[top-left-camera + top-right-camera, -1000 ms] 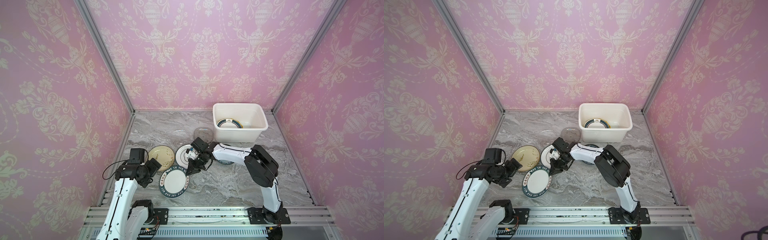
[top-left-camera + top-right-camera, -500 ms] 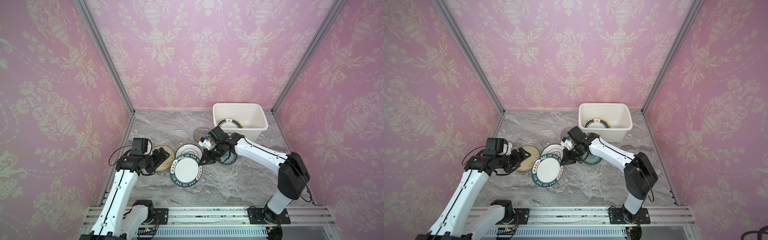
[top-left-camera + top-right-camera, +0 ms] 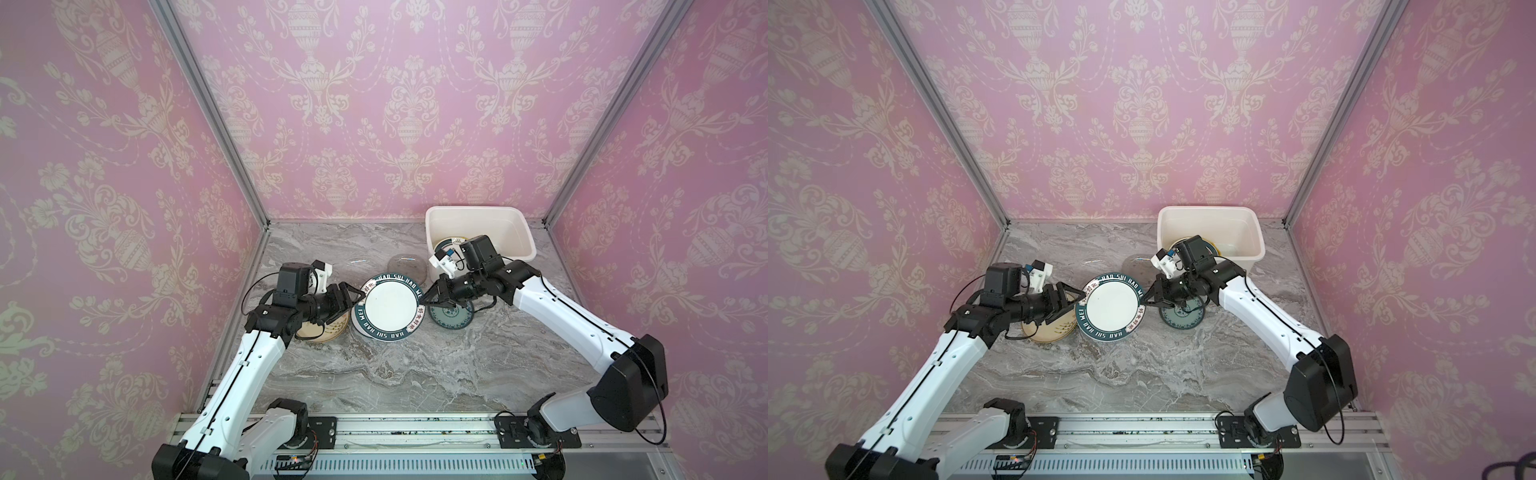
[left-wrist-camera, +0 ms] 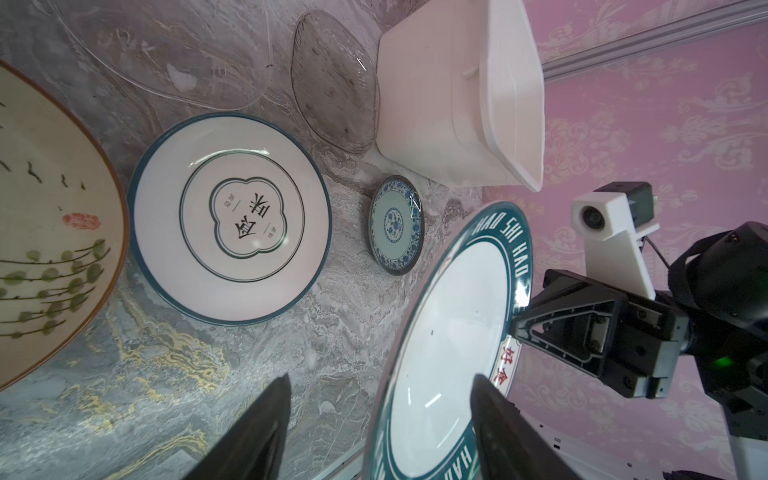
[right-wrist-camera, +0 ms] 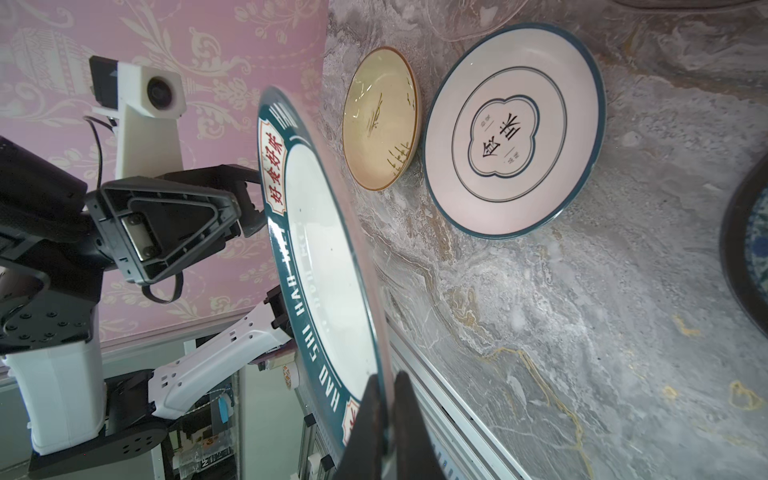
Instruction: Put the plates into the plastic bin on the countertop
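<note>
In right claw point(image 3: 426, 300), lettered plate point(image 3: 390, 306)

The raised plate point(image 3: 390, 306) hangs over the countertop point(image 3: 415, 374), front-left of the bin point(image 3: 478, 222).

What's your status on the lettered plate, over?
Right claw shut on rim of lettered plate, held aloft. Left claw open astride opposite rim. Bin just beyond; nothing seen blocking.

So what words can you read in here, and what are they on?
"HAO SHI HAO WEI": rim of the dark-rimmed plate.
"好食好": its red rim labels; last character unclear.
"食" and "味": centre of the blue-rimmed white plate; smaller characters unreadable.
Red stamp on the cream plate: too blurred.
</note>
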`<state>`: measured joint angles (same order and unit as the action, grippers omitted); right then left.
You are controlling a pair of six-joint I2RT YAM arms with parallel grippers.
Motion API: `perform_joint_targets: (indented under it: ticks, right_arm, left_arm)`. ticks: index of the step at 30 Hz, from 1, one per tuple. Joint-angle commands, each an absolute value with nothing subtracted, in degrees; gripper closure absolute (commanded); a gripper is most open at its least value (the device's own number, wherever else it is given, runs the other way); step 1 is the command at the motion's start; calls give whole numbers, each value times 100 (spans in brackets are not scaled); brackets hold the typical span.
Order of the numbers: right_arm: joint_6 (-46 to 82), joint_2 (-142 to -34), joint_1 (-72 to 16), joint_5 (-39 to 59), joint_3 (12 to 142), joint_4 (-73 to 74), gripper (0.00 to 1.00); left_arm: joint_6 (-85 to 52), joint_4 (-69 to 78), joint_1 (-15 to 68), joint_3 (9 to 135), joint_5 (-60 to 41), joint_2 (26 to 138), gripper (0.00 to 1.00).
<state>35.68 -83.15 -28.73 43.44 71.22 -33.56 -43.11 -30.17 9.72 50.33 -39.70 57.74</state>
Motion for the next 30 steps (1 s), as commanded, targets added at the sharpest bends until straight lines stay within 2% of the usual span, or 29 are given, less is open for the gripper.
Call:
perform_joint_targets:
  ticks: [1, 6, 8, 16, 21, 22, 25, 30]
  right_arm:
    - [4044, -8082, -2844, 4827, 6938, -2656, 100]
    - [4233, -7989, -2833, 4887, 6820, -2303, 100]
    - [4203, -7972, -2807, 4848, 6803, -2325, 100]
    - [4165, -7822, -2703, 4674, 6776, -2313, 100]
    - [4144, -7796, -2687, 4622, 6776, -2329, 100]
    - [4141, -7796, -2684, 4609, 6776, -2338, 100]
    - [4146, -7787, -2680, 4524, 6776, -2336, 95]
    - [4268, -7745, -2631, 4405, 6776, -2185, 78]
  left_arm:
    - [-4752, -2112, 1064, 4837, -4652, 5840, 36]
    - [-5145, -1521, 1174, 4777, -4855, 5901, 45]
    - [-5294, -1353, 1214, 4764, -4879, 5915, 53]
    - [-5486, -1395, 1331, 4670, -4729, 5832, 75]
    - [-5574, -1362, 1425, 4641, -4686, 5827, 83]
    - [-5608, -1349, 1441, 4641, -4669, 5832, 88]
    - [-5763, -1270, 1490, 4616, -4632, 5858, 99]
    - [-6111, -977, 1577, 4566, -4504, 5811, 100]
